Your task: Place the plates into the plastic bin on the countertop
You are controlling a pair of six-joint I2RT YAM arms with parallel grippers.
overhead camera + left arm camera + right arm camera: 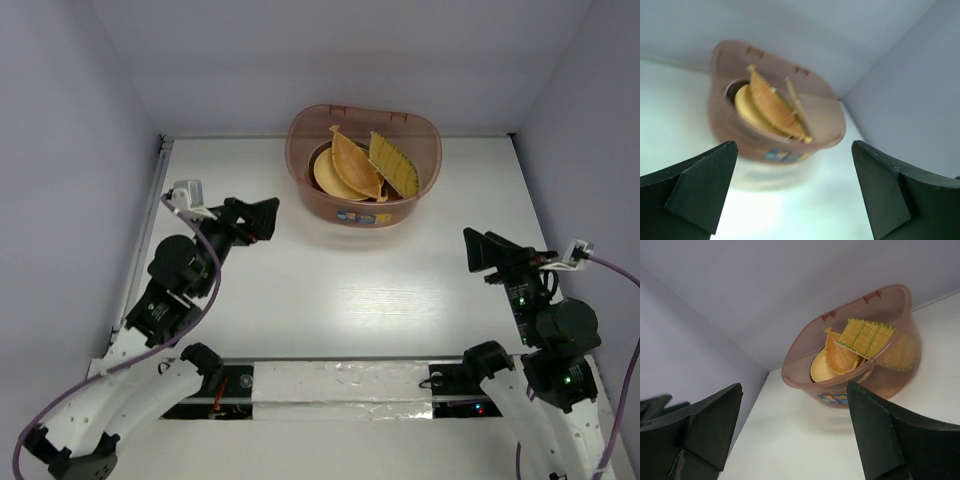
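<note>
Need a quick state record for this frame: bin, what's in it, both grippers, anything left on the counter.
bin: plastic bin, upright, far middle of the countertop
visible contents: dark brown round plate lowest, round yellow plate on it; orange leaf-shaped plate and yellow woven rectangle leaning on edge
other plates: cannot make out any under these
plates outside bin: none in view
left gripper: open, empty, near-left of the bin, not touching
right gripper: open, empty, near-right of the bin, not touching
</note>
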